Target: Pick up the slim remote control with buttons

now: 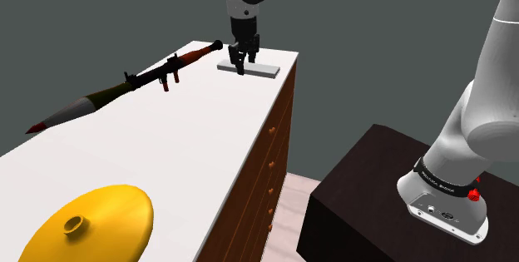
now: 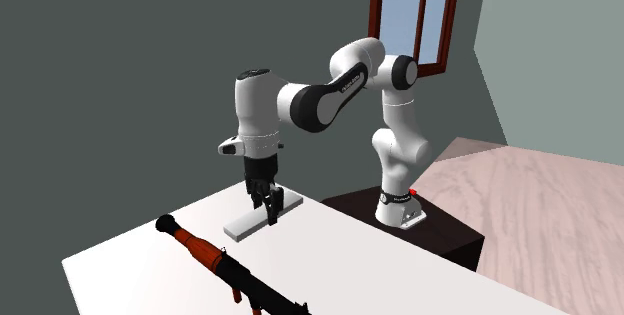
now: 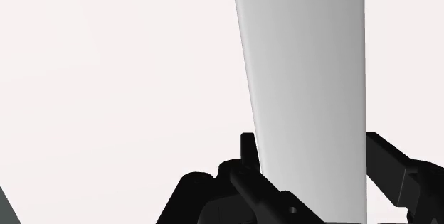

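On the white top of the one dresser (image 1: 166, 148) lie three things, one of each: a grey, slab-like remote control (image 1: 264, 71), a rocket launcher (image 1: 141, 79) with a red-brown tube, and a yellow domed lid (image 1: 91, 227) with a knob. One arm rises from one dark stand (image 1: 358, 202). The remote control lies flat at the far corner of the top, directly under the gripper (image 1: 241, 62), which points straight down onto it. From the wrist, the black fingers (image 3: 247, 151) stand one at each long edge of the grey slab (image 3: 306, 80), with no gap showing on either side: clenched upon it.
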`<state>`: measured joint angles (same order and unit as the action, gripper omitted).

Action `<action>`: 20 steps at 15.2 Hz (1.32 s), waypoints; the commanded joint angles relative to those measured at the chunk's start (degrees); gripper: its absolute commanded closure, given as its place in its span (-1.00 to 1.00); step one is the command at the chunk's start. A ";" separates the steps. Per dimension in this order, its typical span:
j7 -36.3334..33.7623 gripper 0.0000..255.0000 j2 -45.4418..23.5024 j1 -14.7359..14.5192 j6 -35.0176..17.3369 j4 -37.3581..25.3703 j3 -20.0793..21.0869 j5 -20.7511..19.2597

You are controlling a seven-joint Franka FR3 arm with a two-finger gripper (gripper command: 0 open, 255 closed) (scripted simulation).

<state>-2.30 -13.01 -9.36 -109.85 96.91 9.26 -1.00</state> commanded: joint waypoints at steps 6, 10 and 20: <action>0.04 1.00 0.13 0.04 1.45 -1.20 -0.01 0.05; 0.05 1.00 0.46 0.02 4.41 -3.84 0.02 0.11; -0.02 1.00 0.44 -0.09 11.47 -10.92 0.09 0.12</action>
<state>-2.27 -12.58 -9.42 -98.93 86.53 9.33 -0.88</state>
